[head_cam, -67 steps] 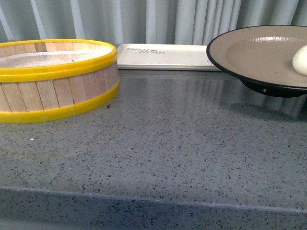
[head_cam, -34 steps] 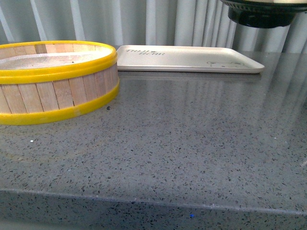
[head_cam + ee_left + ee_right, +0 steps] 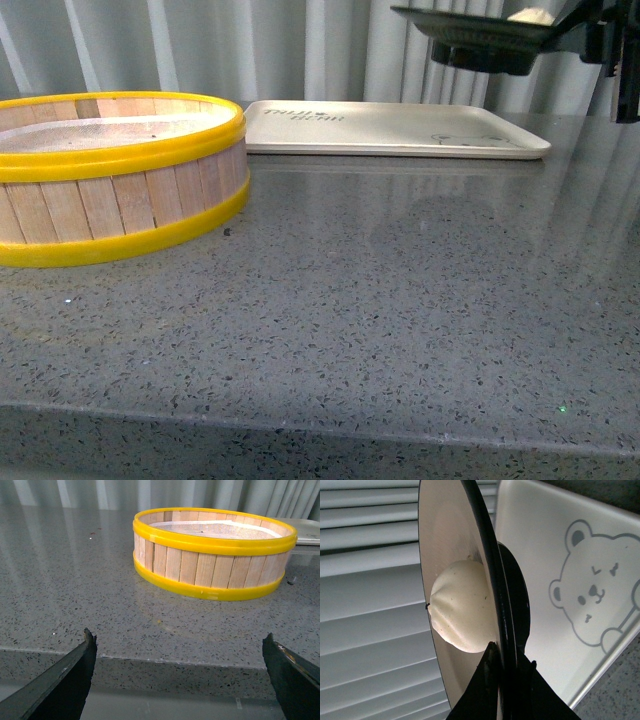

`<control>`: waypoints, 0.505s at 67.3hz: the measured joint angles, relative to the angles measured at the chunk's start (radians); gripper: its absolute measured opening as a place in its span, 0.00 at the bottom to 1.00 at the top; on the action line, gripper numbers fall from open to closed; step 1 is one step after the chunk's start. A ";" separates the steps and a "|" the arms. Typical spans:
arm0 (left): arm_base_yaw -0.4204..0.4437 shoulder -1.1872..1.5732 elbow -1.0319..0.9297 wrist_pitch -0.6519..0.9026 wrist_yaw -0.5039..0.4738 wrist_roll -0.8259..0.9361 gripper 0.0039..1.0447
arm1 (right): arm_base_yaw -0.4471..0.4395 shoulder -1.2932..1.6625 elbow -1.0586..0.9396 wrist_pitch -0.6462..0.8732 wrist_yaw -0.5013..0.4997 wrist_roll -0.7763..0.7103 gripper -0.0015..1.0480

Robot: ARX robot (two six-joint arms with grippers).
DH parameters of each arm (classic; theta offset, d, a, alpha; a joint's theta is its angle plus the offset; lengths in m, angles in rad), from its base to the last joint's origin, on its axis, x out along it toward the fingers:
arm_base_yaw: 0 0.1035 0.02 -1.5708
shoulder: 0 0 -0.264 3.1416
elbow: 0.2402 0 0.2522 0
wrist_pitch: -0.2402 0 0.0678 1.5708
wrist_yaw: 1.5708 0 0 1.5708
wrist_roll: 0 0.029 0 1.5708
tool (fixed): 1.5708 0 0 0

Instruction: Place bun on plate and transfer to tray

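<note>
The right pincer (image 3: 506,672), clamped on the plate (image 3: 470,24), had swung it and the bun (image 3: 462,605) above the tray (image 3: 390,128). Lowering seemed next.

The front camera sits low, barely above the speckled grey stone bench (image 3: 400,300), facing level across it to the pale pleated curtain (image 3: 300,50). The left wrist camera, off the bench's near edge, shares the yellow-rimmed wooden steamer basket (image 3: 215,570) with it. The right wrist camera looks close and edge-on at the black-rimmed tan round plate (image 3: 450,540) over the cream-white rectangular tray (image 3: 535,545); the front view shows both.
</note>
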State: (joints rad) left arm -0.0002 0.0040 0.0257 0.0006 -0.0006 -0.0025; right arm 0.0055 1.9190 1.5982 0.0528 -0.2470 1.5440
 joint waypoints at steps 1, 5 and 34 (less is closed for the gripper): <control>0.000 0.000 0.000 0.000 0.000 0.000 0.94 | 0.000 0.009 0.010 -0.008 -0.001 0.000 0.03; 0.000 0.000 0.000 0.000 0.000 0.000 0.94 | 0.002 0.056 0.069 -0.061 -0.002 0.005 0.03; 0.000 0.000 0.000 0.000 0.000 0.000 0.94 | 0.043 0.172 0.206 -0.128 -0.025 -0.008 0.03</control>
State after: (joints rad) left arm -0.0002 0.0040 0.0257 0.0006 -0.0006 -0.0025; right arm 0.0486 2.0914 1.8038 -0.0750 -0.2718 1.5356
